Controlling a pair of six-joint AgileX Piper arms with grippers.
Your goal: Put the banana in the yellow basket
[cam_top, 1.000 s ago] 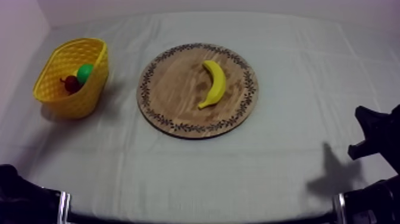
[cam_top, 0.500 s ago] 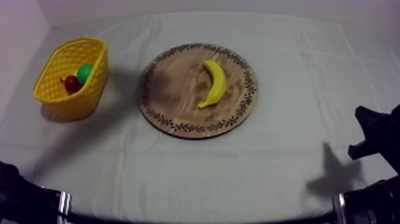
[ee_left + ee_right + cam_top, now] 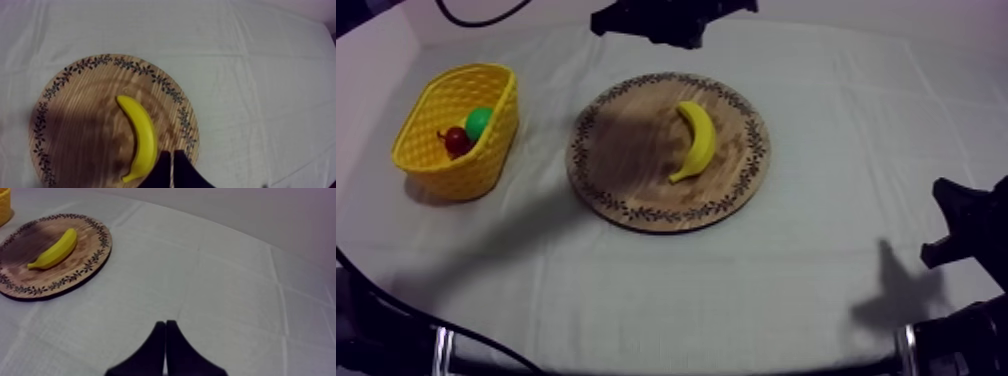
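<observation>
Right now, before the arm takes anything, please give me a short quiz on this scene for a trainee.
1. True or false: the banana lies inside the yellow basket.
2. What lies in the basket? A. a small red fruit and a green fruit. B. a bunch of grapes. C. nothing.
3. Fill the gap: the fingers of the left gripper and of the right gripper are both ___.

Key
1. False: it lies on the wooden board.
2. A.
3. Shut, with nothing between them.
</observation>
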